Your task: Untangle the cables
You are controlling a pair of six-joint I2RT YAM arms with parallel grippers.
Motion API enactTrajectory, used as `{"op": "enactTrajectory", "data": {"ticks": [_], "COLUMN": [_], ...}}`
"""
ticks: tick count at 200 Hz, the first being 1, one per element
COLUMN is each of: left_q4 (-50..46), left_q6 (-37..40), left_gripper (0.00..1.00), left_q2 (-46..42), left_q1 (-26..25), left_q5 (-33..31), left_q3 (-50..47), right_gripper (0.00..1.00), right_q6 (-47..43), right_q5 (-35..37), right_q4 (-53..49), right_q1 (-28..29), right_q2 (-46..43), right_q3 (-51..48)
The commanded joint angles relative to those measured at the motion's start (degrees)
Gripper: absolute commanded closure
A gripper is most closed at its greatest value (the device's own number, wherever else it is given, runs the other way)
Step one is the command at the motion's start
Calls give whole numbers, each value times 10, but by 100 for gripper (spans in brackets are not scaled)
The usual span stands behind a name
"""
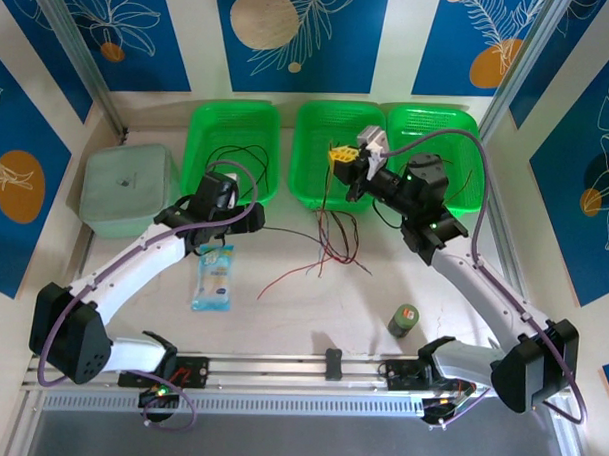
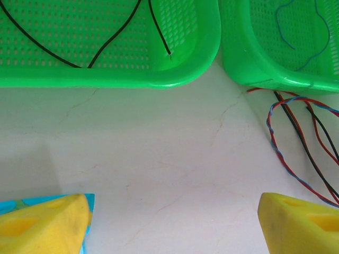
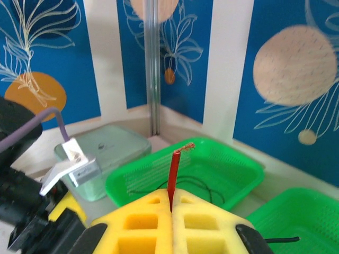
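A loose tangle of red, black and blue-grey cables (image 1: pixel 329 244) lies on the table in front of the middle green basket (image 1: pixel 331 194). My right gripper (image 1: pixel 343 159) is raised over that basket and shut on one red cable (image 3: pixel 173 174), whose bare end sticks up above the yellow fingers (image 3: pixel 212 222). That cable hangs down towards the tangle. My left gripper (image 2: pixel 172 225) is open and low over bare table, with the tangle (image 2: pixel 302 137) to its right. Black cables (image 2: pixel 114 37) lie in the left basket (image 2: pixel 106 76), and a blue-grey one (image 2: pixel 302 37) lies in the middle basket (image 2: pixel 275 76).
A third green basket (image 1: pixel 433 117) stands at the back right. A translucent lidded box (image 1: pixel 126 187) sits at the far left. A blue snack packet (image 1: pixel 214 277) lies under my left arm. A small green can (image 1: pixel 404 320) stands near my right arm.
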Motion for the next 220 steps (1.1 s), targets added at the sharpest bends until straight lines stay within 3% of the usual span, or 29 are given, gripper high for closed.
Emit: {"op": "enactTrajectory", "data": {"ticks": [1, 35, 64, 119, 156, 220], "left_q4": [0, -2, -11, -3, 0, 16], "left_q6": [-4, -8, -5, -10, -16, -14], "left_gripper": [16, 16, 15, 14, 14, 14], "left_q2": [-1, 7, -2, -9, -14, 9], "left_q1": [-2, -2, -2, -2, -2, -2], "left_q5": [20, 40, 38, 41, 45, 60], "left_q3": [35, 62, 61, 42, 30, 29], "right_gripper": [100, 100, 100, 100, 100, 100], "right_q6": [-5, 21, 27, 29, 22, -2], "right_q5": [34, 47, 65, 96, 138, 128], "right_q4": [33, 53, 100, 187, 242, 211], "right_q1": [-2, 0, 35, 52, 68, 66], "right_q2": [3, 55, 92, 164, 145, 88], "right_q3": [29, -5, -48, 13, 42, 80]}}
